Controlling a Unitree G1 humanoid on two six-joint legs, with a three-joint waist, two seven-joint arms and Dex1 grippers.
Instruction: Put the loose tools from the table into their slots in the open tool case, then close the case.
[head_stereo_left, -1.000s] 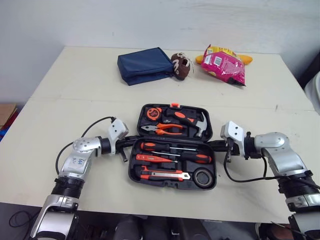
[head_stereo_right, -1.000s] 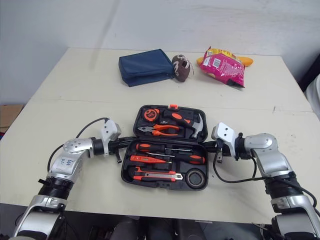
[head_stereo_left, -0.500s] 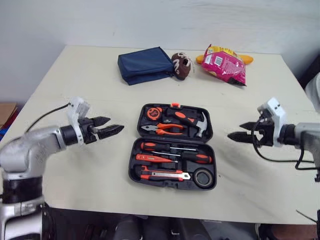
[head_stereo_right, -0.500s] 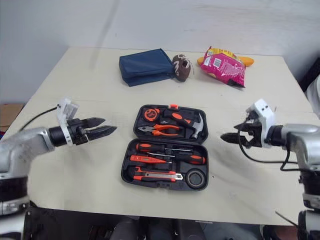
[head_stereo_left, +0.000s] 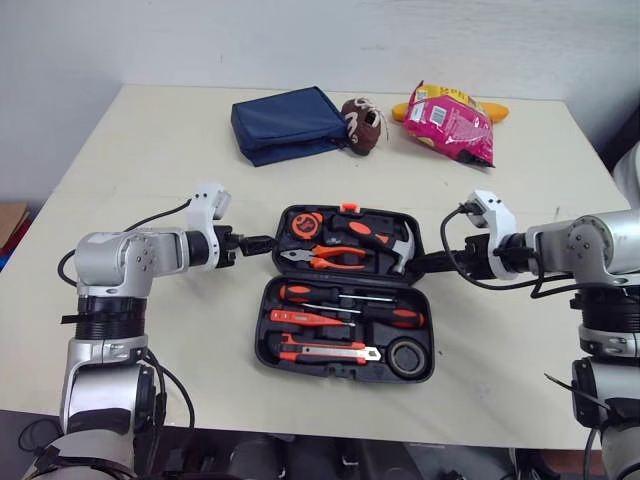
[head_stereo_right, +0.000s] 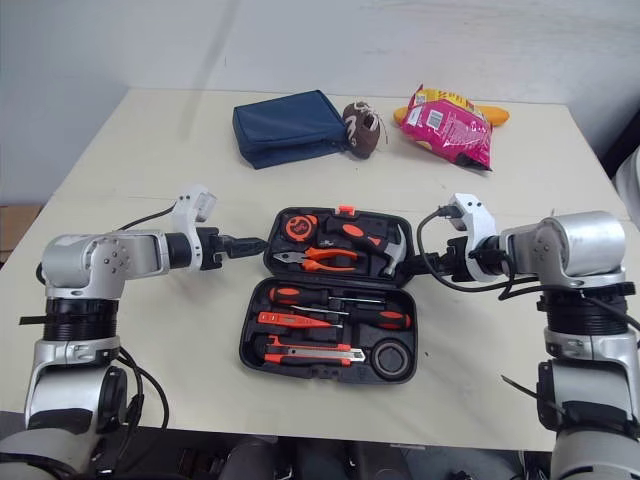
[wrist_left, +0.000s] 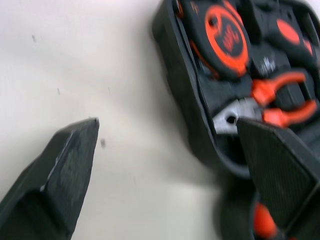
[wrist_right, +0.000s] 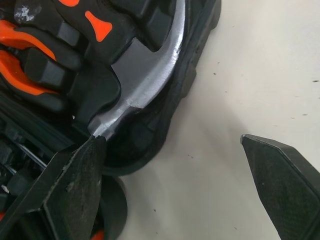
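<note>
You are working on the closing step now. No loose tool is lying on the table (head_stereo_left: 150, 200), and every slot I can make out in the open tool case (head_stereo_left: 335, 368) is filled. The tape measure (head_stereo_left: 305, 225), pliers (head_stereo_left: 330, 260) and hammer (head_stereo_left: 385, 243) are sitting in the far half. The screwdrivers (head_stereo_left: 340, 294), utility knife (head_stereo_left: 325, 350) and roll of black tape (head_stereo_left: 405, 355) are sitting in the near half. The case is lying flat and open mid-table, well apart from the navy pouch (head_stereo_left: 288, 125) and the snack bag (head_stereo_left: 450, 115) at the back.

Your left gripper (head_stereo_left: 258, 243) is sitting at the left edge of the far half. Your right gripper (head_stereo_left: 425, 266) is sitting at its right edge, just beside the hammer head. Both are spread wide and grasping nothing. In each wrist view one finger is reaching over the case rim and the other is hanging over bare table. From these angles I cannot tell whether any finger is actually touching the plastic.

The next move, as I judge it, is a two-sided purchase on the far half's edges. Then you are swinging it up and over onto the near half, both arms together so the case is not sliding, and pressing it shut.
</note>
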